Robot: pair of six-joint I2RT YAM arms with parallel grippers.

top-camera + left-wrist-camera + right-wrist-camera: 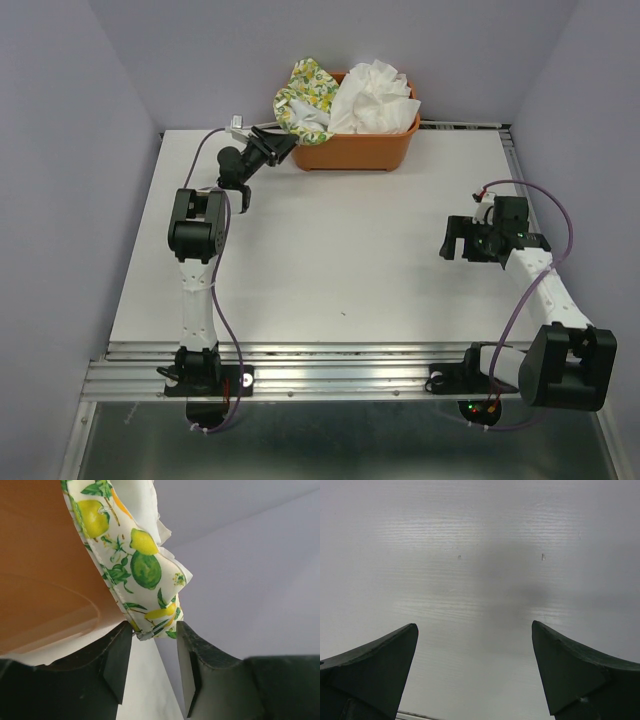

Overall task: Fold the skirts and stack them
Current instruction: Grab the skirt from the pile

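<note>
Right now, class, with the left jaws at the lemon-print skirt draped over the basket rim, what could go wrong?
Only the hem's corner of the lemon-print skirt sits between the left jaws, which stand apart; so thin a pinch may slip.
It lies against the plain white skirt in the orange basket; pulling might drag both out.
The jaws work close beside the basket wall and could nudge it.

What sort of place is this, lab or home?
Probably a lab test cell, not a home: plain lavender walls box in a white table with an aluminium mounting rail along its near edge.
</note>
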